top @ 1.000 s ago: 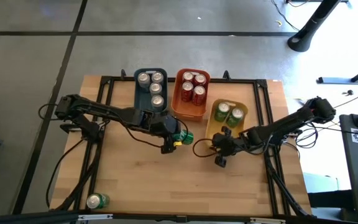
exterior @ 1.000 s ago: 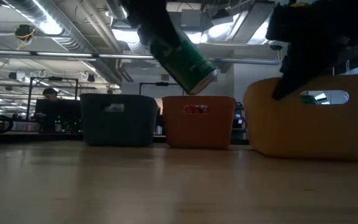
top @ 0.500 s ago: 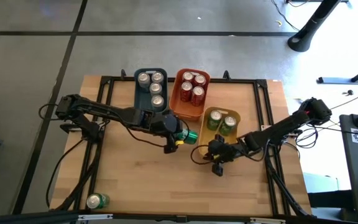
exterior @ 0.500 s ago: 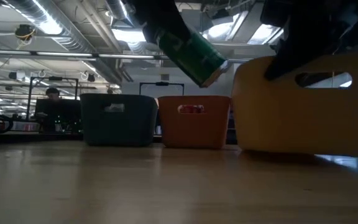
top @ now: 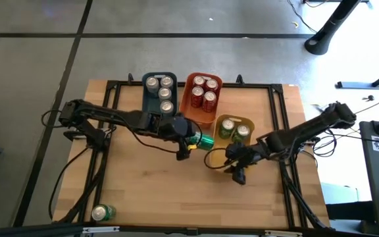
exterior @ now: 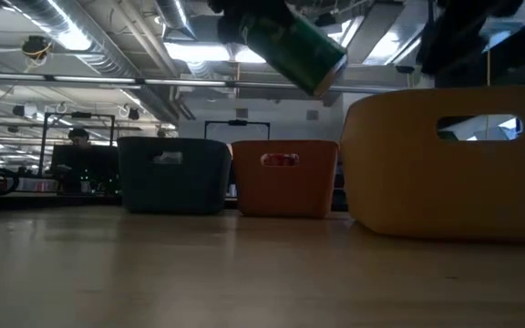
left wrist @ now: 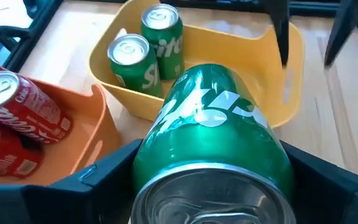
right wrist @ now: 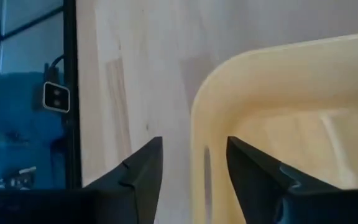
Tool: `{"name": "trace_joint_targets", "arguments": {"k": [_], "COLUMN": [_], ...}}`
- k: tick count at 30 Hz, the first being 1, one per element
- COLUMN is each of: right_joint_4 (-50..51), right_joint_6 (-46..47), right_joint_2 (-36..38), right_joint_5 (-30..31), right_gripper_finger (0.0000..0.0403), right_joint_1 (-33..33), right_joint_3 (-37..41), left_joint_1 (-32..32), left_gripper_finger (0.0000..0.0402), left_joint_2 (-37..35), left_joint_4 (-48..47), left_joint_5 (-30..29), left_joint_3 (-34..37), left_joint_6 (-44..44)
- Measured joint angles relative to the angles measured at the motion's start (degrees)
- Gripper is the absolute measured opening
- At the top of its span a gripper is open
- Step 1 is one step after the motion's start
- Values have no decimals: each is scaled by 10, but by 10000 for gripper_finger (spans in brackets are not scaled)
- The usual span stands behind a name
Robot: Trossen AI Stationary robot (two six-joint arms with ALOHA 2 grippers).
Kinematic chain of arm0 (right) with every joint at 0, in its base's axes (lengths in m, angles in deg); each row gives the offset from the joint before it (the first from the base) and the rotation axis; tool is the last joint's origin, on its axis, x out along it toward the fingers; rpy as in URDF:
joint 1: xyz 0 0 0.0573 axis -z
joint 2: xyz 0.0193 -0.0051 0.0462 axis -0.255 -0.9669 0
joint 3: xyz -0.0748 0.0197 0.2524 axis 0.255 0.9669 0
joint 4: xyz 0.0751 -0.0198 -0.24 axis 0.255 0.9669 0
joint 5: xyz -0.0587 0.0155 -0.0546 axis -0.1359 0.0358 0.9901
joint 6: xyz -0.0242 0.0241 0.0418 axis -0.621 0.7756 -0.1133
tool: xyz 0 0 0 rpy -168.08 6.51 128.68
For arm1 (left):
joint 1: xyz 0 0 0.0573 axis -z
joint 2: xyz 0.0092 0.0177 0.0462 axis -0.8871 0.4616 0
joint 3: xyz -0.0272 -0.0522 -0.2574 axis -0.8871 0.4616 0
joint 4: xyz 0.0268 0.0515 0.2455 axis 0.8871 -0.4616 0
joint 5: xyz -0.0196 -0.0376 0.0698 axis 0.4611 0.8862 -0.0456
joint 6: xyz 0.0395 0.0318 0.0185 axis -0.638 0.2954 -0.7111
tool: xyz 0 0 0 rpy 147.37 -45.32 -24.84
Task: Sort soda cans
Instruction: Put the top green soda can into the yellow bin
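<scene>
My left gripper [top: 193,142] is shut on a green soda can [top: 204,139], held in the air just left of the yellow bin [top: 234,117]; the low view shows the can [exterior: 294,47] tilted, high above the table. Two green cans [left wrist: 145,53] stand in the yellow bin. My right gripper [top: 237,172] hovers open at the bin's near side, above its rim [right wrist: 247,68], touching nothing. Another green can [top: 102,212] stands upright at the near left of the table. My left gripper pinches the green can's round body [left wrist: 166,143] between its two fingers [left wrist: 104,180], close to the silver top end that faces the wrist camera. The fingers slant down toward the table's right. The can hangs clear of the table, tilted, its far end lower.
A blue-grey bin [top: 145,99] with four silver cans and an orange bin [top: 199,120] with several red cans stand at the far side, left of the yellow bin. Black frame rails [top: 114,115] run along the table's edges. Bare wood lies in the near middle.
My right gripper dragged the yellow bin a little toward the left and near edge, then came off its rim and rose. My left gripper has lifted the green can higher and carried it slightly right, toward the yellow bin.
</scene>
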Motion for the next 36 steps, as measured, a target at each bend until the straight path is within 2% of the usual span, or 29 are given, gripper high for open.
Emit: {"name": "trace_joint_targets", "arguments": {"k": [4, 7, 11, 15, 19, 23, 28, 36], "right_joint_4": [135, 166, 155, 59, -96, -204, -239, -259], "right_joint_6": [-19, -54, -68, -80, -111, -127, -117, -122], "right_joint_2": [30, 65, 123, 174, 206, 207, 193, 165], "right_joint_5": [63, 135, 234, 292, 322, 322, 322, 340], "right_gripper_finger": [167, 141, 97, 46, 6, 14, 5, 8], "right_joint_1": [0, 0, -13, -20, -18, -18, -19, -19], "right_joint_3": [-62, -68, -27, 52, 138, 200, 231, 235], "left_joint_1": [-12, -25, -36, -46, -54, -58, -59, -59], "left_gripper_finger": [308, 308, 308, 308, 308, 308, 308, 308], "left_joint_2": [9, 34, 79, 119, 151, 161, 164, 180], "left_joint_4": [3, -8, -36, -60, -61, -49, -18, 47], "left_joint_5": [25, 62, 68, 67, 79, 107, 107, 108], "left_joint_3": [-22, -53, -111, -172, -200, -207, -206, -203], "left_joint_6": [-1, 5, -3, -30, -50, -58, -69, -79]}}
